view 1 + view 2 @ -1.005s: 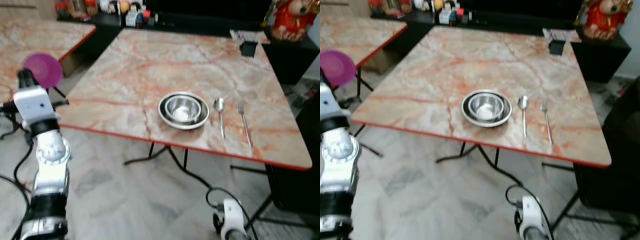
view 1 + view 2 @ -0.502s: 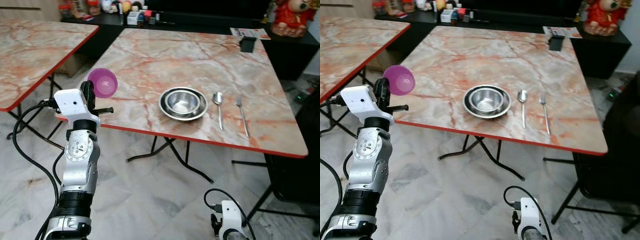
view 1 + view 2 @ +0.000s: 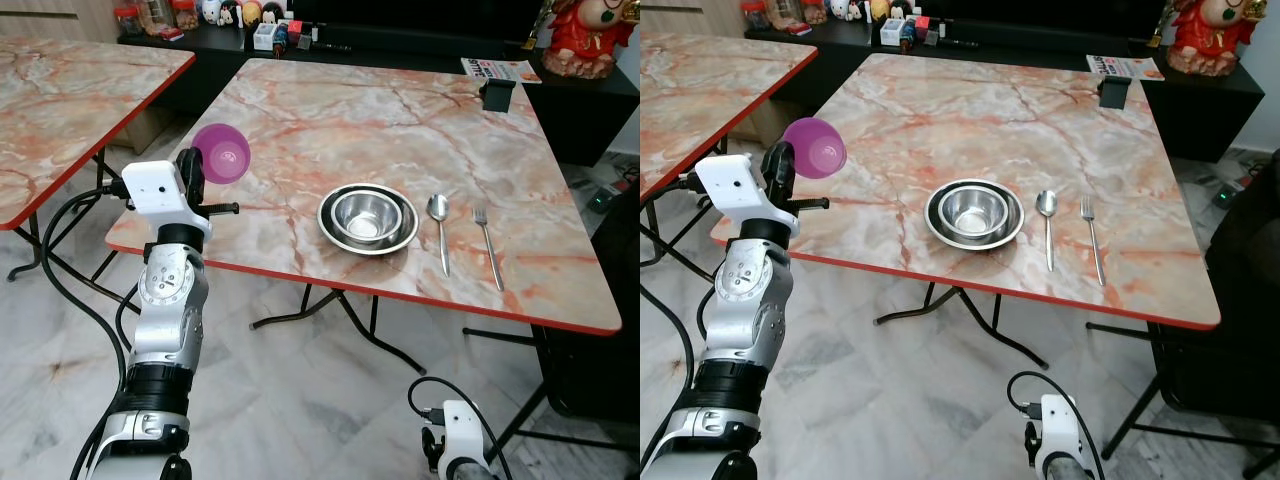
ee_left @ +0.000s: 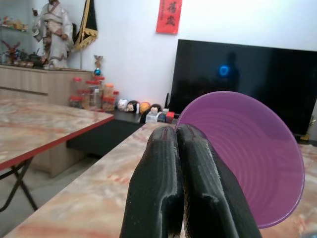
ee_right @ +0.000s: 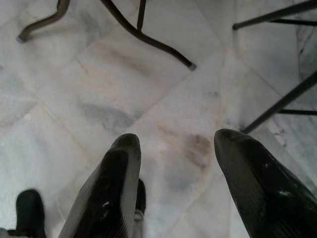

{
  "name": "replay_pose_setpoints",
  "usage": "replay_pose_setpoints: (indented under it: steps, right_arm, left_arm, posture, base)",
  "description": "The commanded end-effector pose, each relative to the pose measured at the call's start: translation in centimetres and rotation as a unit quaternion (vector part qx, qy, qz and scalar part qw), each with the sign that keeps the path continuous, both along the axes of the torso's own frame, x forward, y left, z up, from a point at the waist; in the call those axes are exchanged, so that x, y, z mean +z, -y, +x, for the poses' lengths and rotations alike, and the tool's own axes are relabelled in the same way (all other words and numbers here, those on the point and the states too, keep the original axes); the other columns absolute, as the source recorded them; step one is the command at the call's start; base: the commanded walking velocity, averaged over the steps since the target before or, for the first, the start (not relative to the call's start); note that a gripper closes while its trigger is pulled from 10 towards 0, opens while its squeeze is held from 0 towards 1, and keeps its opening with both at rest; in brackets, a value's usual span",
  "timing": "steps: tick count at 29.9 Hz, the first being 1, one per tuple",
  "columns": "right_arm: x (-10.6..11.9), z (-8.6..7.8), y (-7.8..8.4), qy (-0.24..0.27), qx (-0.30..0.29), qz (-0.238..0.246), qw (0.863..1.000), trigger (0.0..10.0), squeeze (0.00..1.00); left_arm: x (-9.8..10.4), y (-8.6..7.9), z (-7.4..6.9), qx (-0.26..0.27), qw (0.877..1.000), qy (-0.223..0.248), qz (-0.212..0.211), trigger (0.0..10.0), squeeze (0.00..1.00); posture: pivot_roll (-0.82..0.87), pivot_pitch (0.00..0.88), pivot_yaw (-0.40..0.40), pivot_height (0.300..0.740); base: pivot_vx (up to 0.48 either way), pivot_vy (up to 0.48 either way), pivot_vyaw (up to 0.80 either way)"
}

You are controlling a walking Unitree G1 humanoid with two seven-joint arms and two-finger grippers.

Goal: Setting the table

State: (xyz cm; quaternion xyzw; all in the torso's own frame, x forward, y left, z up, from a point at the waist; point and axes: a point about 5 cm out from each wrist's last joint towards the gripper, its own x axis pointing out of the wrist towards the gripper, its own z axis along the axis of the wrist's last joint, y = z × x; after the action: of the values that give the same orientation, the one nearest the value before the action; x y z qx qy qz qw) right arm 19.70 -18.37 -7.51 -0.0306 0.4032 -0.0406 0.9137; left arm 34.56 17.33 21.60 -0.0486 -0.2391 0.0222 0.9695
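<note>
My left gripper (image 3: 198, 172) is shut on the rim of a purple plastic cup (image 3: 222, 154), held tilted on its side above the near left corner of the marble table (image 3: 300, 120). The cup (image 4: 247, 153) looms large in the left wrist view, pinched by the black fingers (image 4: 171, 183). On the table's near side a steel bowl (image 3: 366, 217) sits inside a steel plate. A spoon (image 3: 440, 228) and a fork (image 3: 486, 243) lie to its right. My right gripper (image 5: 173, 173) hangs open over the floor.
A second marble table (image 3: 70, 90) stands to the left, with a floor gap between. A black cabinet with jars and figurines runs along the back. A small black object (image 3: 496, 94) sits at the table's far right. Folding legs (image 3: 340, 310) cross under the table.
The camera has barely shifted. My left arm has carried the purple cup rightward, from off the table's left side to above its near left corner.
</note>
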Motion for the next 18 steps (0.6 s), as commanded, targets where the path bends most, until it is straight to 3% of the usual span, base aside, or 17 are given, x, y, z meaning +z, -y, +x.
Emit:
replay_pose_setpoints:
  steps: [1, 18]
  right_arm:
    - [-0.04, -0.10, -0.04, 0.001, 0.003, -0.001, 1.000, 10.0, 0.00]
    - [-0.06, -0.10, 0.02, -0.003, -0.001, -0.003, 1.000, 10.0, 0.00]
  left_arm:
    - [0.10, 0.01, 0.05, -0.006, 1.000, 0.000, 0.002, 10.0, 0.00]
    - [0.43, 0.37, -0.02, -0.015, 1.000, 0.005, 0.013, 10.0, 0.00]
  posture:
    - [0.02, 0.085, -0.010, 0.740]
    - [0.03, 0.115, -0.013, 0.740]
  base:
    - [0.296, 0.000, 0.00]
    - [0.298, 0.000, 0.00]
